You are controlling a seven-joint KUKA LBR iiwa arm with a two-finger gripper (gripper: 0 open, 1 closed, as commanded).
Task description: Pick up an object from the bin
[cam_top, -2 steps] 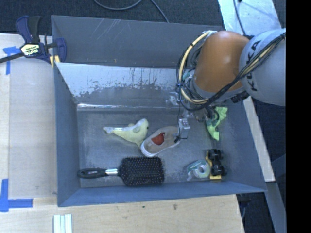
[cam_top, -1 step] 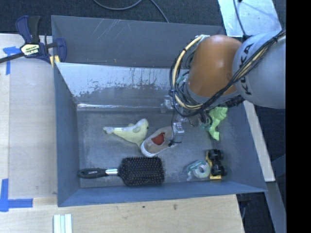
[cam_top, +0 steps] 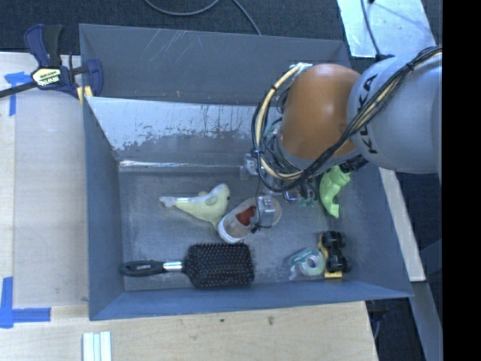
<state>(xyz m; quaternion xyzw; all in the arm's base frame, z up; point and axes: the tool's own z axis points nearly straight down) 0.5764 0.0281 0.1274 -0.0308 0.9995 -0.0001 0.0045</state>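
The gripper (cam_top: 264, 212) hangs low near the middle of the bin (cam_top: 101, 201), below the arm's orange cover. From this angle I cannot tell whether it is spread wide or closed narrow.

Its tip sits at the right edge of a small white cup (cam_top: 236, 224) with something red inside, which lies tilted on the bin floor just below the centre of the frame. This is the thing nearest the gripper. It looks light and stiff, with a thin, smooth wall that might slip or roll if pushed from the side. The best hold is probably a pinch across the wall at the rim, coming straight down.

Touching or just beside the cup on its upper left lies a pale yellow toy bird (cam_top: 200, 202). Below it, toward the lower left, is a black hairbrush (cam_top: 214, 265). A green toy (cam_top: 334, 189) lies to the right under the arm. In the lower right corner are a pale ring (cam_top: 306, 264) and a yellow and black toy truck (cam_top: 332, 253).
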